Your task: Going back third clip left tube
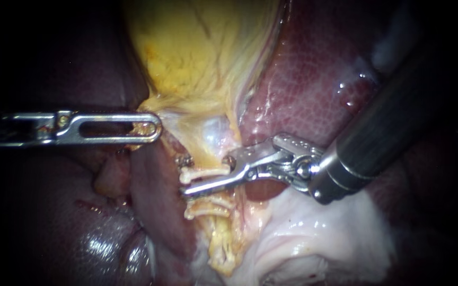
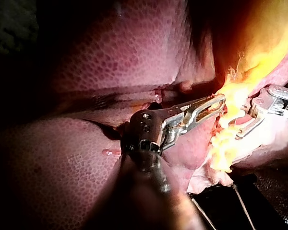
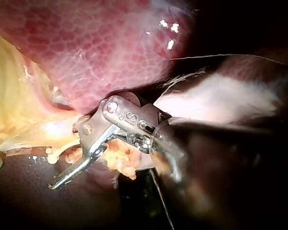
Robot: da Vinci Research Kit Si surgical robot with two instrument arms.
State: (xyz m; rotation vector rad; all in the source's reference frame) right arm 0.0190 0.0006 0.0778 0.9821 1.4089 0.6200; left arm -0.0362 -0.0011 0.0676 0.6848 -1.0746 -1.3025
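The clipping itself looks done. 3 pale, ribbed clip bars cross the pale yellowish tube (image 1: 222, 238) below the yellow, fat-covered gallbladder (image 1: 197, 47): 1 upper white clip (image 1: 192, 175) and 2 lower white clips (image 1: 208, 207) lying close together. The upper one is likely the third clip the task means. What seems left is the retreat. The right instrument (image 1: 207, 175), a dark shaft with a silver tip, has its pincer open with a gap showing, and the upper clip and tube lie between the 2 halves rather than clear of them. The left instrument (image 1: 153, 127), slotted and silver, has its pincer closed on yellow fatty tissue (image 1: 143, 128) at the gallbladder's lower edge, next to the dark red mottled liver (image 1: 303, 90). Only 1 tube shows plainly, so I cannot say whether it is the left one. The tube's far side and each clip's closure behind it are hidden. A small dark metallic speck (image 1: 185, 159) just above the upper clip is too small to identify. Neither wrist view shows the clips clearly, and the left shaft runs off into darkness.
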